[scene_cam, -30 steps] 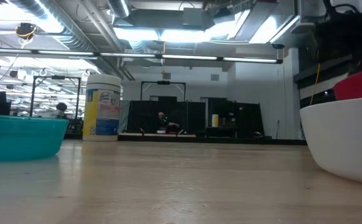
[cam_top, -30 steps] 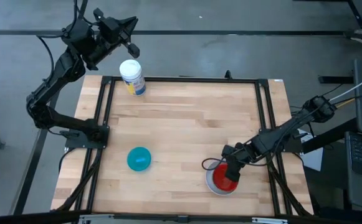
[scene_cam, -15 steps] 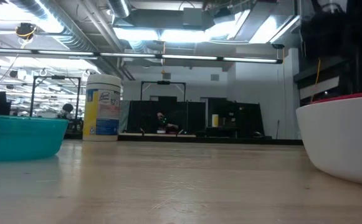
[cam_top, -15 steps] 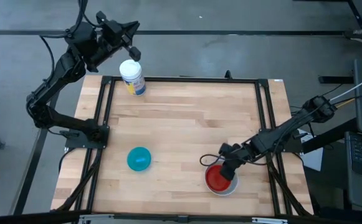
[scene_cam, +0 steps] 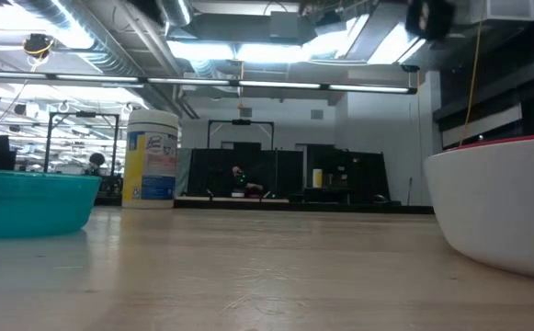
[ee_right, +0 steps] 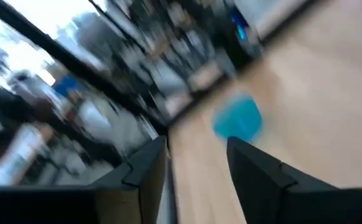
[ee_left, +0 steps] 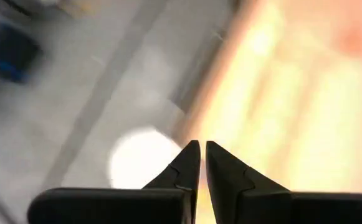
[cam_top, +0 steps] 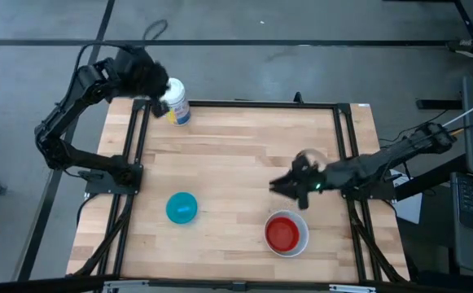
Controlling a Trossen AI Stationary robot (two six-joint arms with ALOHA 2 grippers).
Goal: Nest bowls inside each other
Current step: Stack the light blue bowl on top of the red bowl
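Note:
A red bowl (cam_top: 283,234) sits nested in the larger white bowl (cam_top: 300,244) near the table's front right. In the low view the white bowl (scene_cam: 504,213) shows a red rim (scene_cam: 515,141) at its top. A teal bowl (cam_top: 181,207) rests on its base at the front left and also shows in the right wrist view (ee_right: 238,119). My right gripper (cam_top: 283,189) hovers open above the table, beyond the nested bowls, its fingers pointing toward the left edge. My left gripper (cam_top: 158,99) hangs shut at the far left corner, tipped down beside a white container (cam_top: 175,102).
The white container (scene_cam: 152,168) with a yellow-blue label stands upright at the table's far left; its lid (ee_left: 140,158) shows as a white disc below my left fingers. A black frame (cam_top: 338,130) runs round the wooden top. Bare wood (cam_top: 236,155) lies between the bowls and the container.
My right gripper has left the red bowl, which dropped from above the white bowl's rim down into it. It then rose and drew back toward the far edge. My left gripper has tipped downward and sunk toward the white container.

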